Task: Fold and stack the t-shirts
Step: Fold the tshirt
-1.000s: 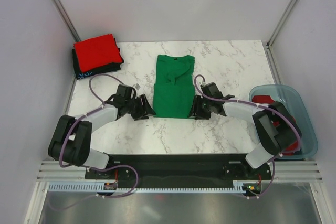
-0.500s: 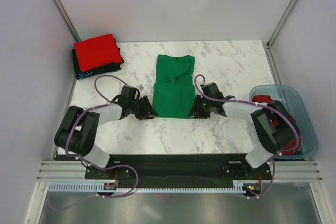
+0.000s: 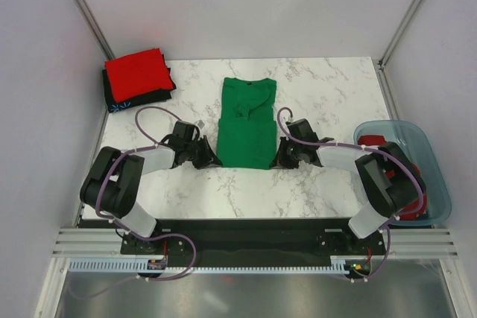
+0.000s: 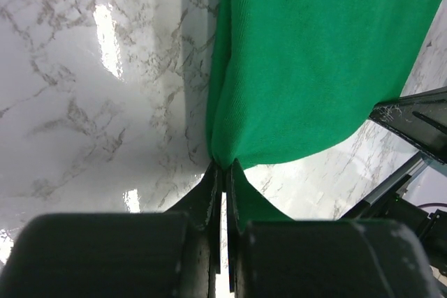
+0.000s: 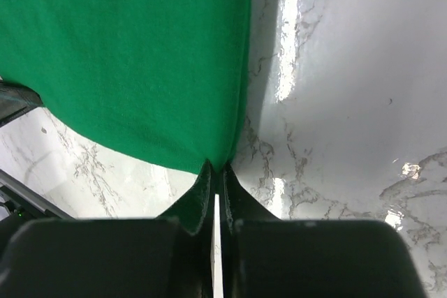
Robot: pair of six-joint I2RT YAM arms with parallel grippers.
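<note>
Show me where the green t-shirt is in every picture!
Top external: the green t-shirt lies in the middle of the white marble table.
Left wrist: it fills the upper right, with its near corner pinched in the left pincer.
Right wrist: it fills the upper left, with its near corner pinched in the right pincer.
Shared landmark: the white marble table shows beside the shirt in all three views.

A white marble-patterned table point(image 3: 335, 87) sits between plain pale walls point(image 3: 246, 5), with glare on its glossy top.
</note>
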